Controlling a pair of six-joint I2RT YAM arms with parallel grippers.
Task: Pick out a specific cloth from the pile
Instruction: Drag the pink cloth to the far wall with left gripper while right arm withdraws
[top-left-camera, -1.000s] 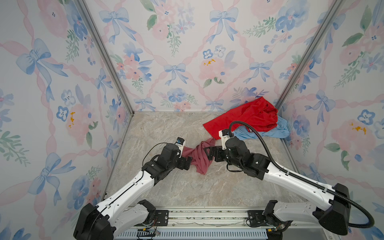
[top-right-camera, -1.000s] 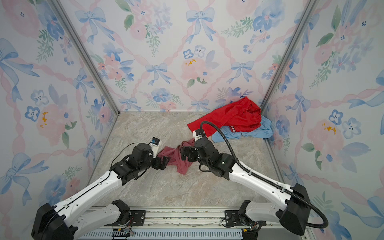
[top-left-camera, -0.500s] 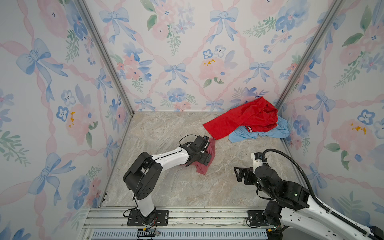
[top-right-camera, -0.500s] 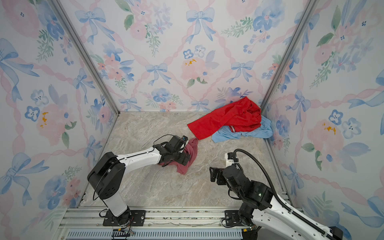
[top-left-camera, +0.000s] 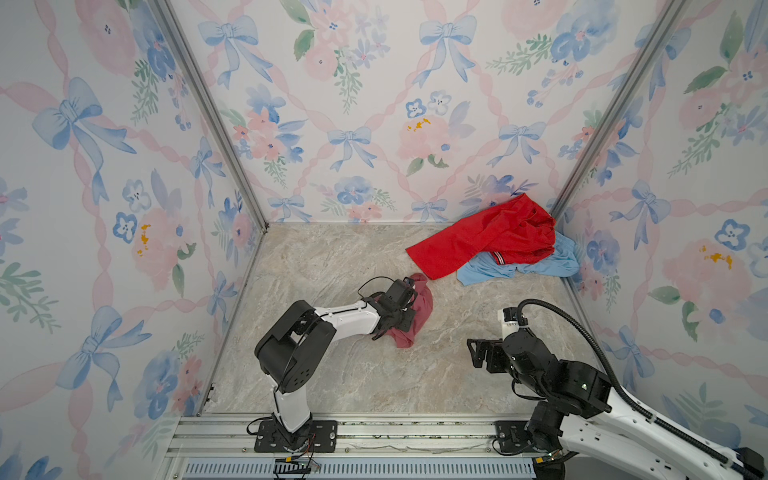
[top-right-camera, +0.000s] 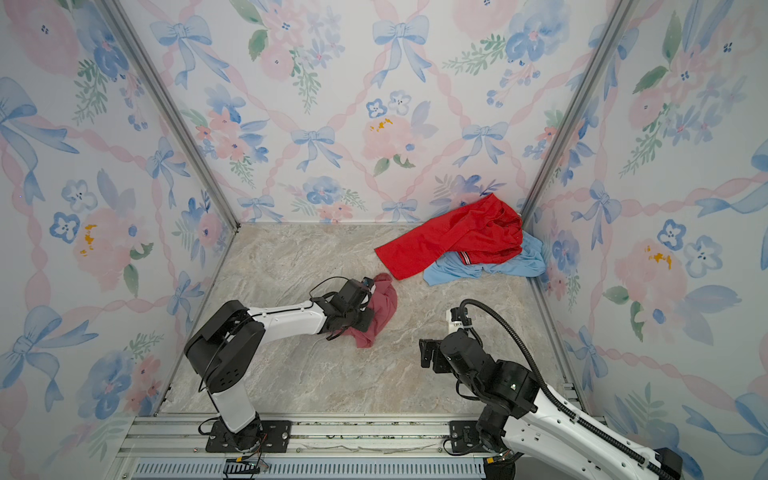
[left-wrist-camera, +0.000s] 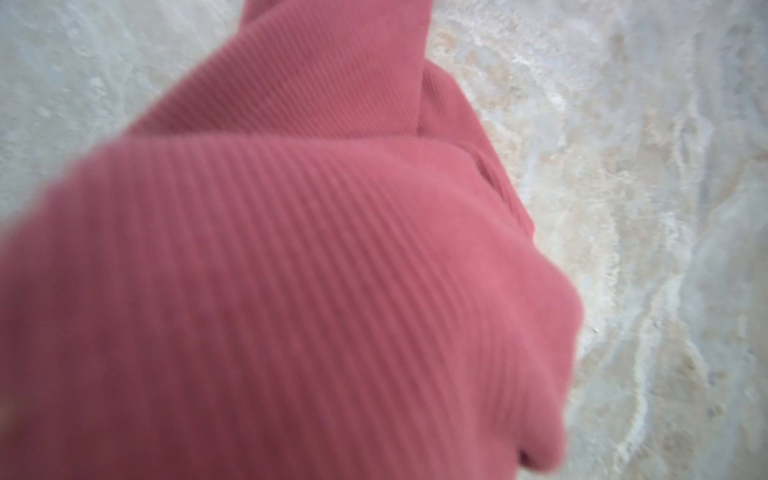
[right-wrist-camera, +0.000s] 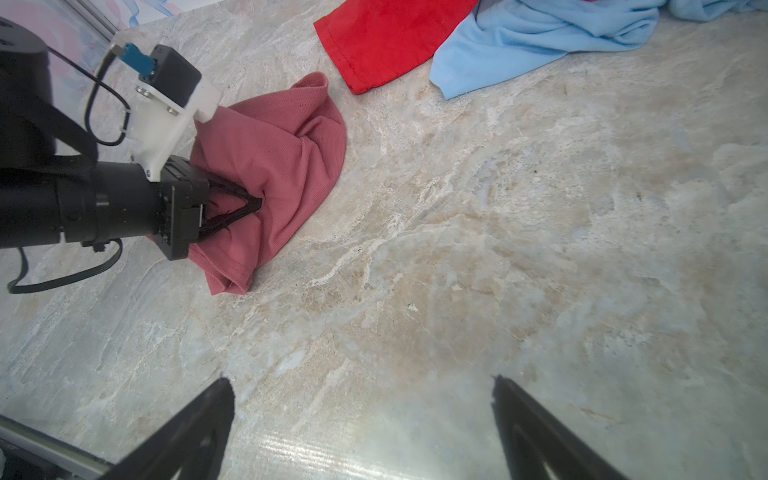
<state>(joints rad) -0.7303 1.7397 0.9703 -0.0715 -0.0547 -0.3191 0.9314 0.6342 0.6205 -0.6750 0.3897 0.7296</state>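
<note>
The marble bench (top-left-camera: 332, 257) is mostly bare. The pile (top-left-camera: 511, 245) sits in its far right corner: a red garment (top-left-camera: 478, 245) with striped trim draped over a light blue one (top-left-camera: 540, 266). The cloth (top-left-camera: 420, 305), dusty rose and ribbed, lies bunched on the bench nearer the middle. Its far tip is close to the red hem but clear of it, as the right wrist view shows (right-wrist-camera: 286, 153), so it already looks separate from the pile. The left gripper (right-wrist-camera: 254, 203) reaches in low from the side with its jaws together, pinching a fold of the cloth, and fabric puckers around the tips. The left wrist view is filled with blurred rose ribbing (left-wrist-camera: 291, 270). The right gripper (right-wrist-camera: 360, 379) hangs over bare bench near the front, well apart from every garment, with its jaws wide and nothing between them. The step in hand looks like the grasp itself, with the cloth clamped but resting on the bench. The next move would call for lifting or drawing it away from the pile. The trailing tip should stay clear of the red hem, and the pinch should hold more than a thin fold that could slip.
</note>
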